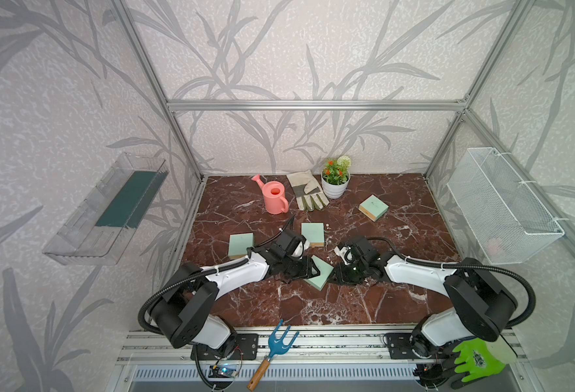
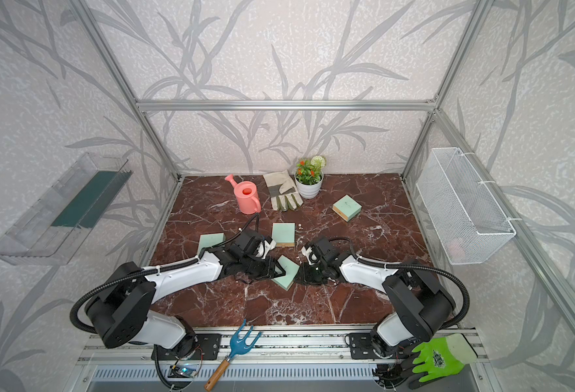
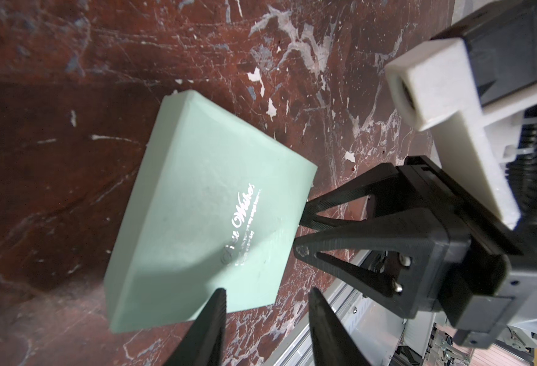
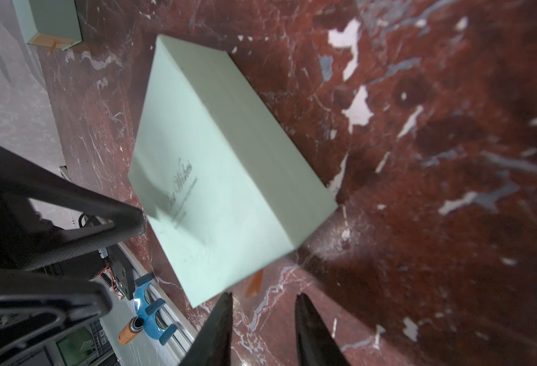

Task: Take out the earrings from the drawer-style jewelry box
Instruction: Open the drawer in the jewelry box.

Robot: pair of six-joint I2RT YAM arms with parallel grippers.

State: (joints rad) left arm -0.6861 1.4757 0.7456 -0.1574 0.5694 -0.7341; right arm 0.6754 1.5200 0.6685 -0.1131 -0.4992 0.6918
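As both top views show, the jewelry box [image 1: 324,276] [image 2: 289,276] lies cornerwise near the middle of the worktop [image 1: 313,312], bare marble open toward the front edge. Left wrist view: the left hand [image 3: 267,291] stands parted astride a box corner. Right wrist view: the box's long axis points at the parted, empty right hand [image 4: 264,296], orange tab [image 4: 254,282] nearest.
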